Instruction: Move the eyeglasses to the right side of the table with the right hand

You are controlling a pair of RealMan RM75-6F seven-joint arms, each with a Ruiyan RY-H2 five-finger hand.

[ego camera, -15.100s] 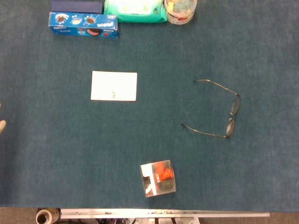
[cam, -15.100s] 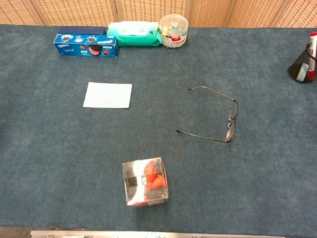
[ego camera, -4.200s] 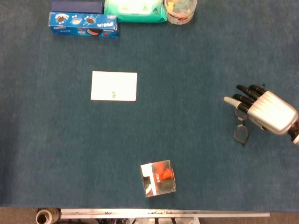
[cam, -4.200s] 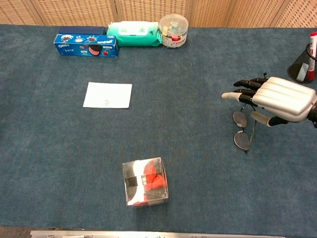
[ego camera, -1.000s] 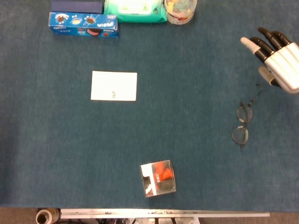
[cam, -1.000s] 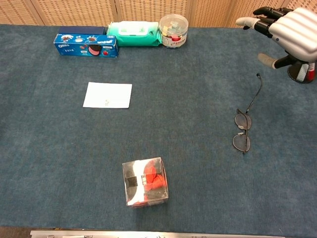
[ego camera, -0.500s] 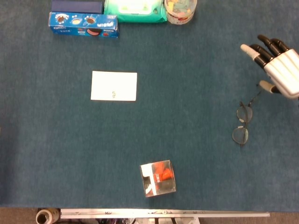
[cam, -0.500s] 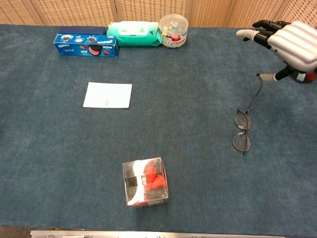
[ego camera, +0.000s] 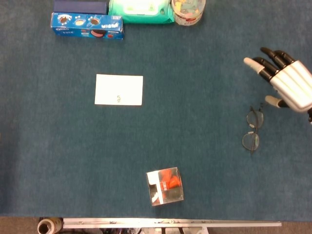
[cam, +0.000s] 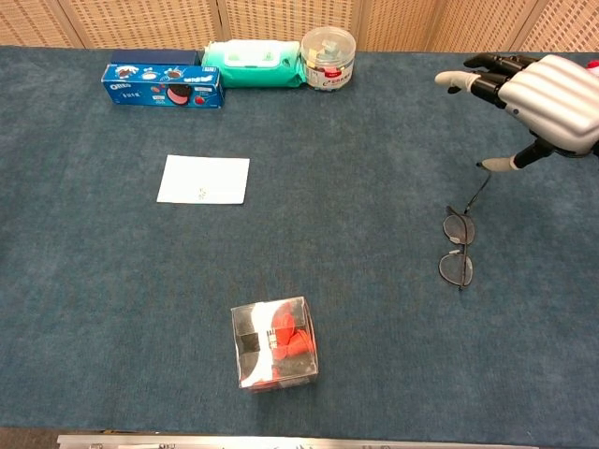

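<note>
The thin-framed eyeglasses [ego camera: 252, 130] [cam: 458, 247] lie flat on the blue cloth at the right side of the table, lenses toward the front edge and one temple reaching back. My right hand [ego camera: 286, 83] [cam: 538, 91] hovers above and behind them, fingers spread and holding nothing. Its thumb points down near the far end of the temple. My left hand appears in neither view.
A white card [ego camera: 119, 89] lies left of centre. A clear box with red contents [ego camera: 165, 185] sits near the front edge. Along the back stand a blue cookie box [ego camera: 87, 26], a green wipes pack [ego camera: 140, 10] and a round tub [ego camera: 188, 10].
My right hand has come down and toward the front from the far right corner, closer to the eyeglasses. The eyeglasses' lenses have not moved over the last second, but the temple reaching back has folded in toward them.
</note>
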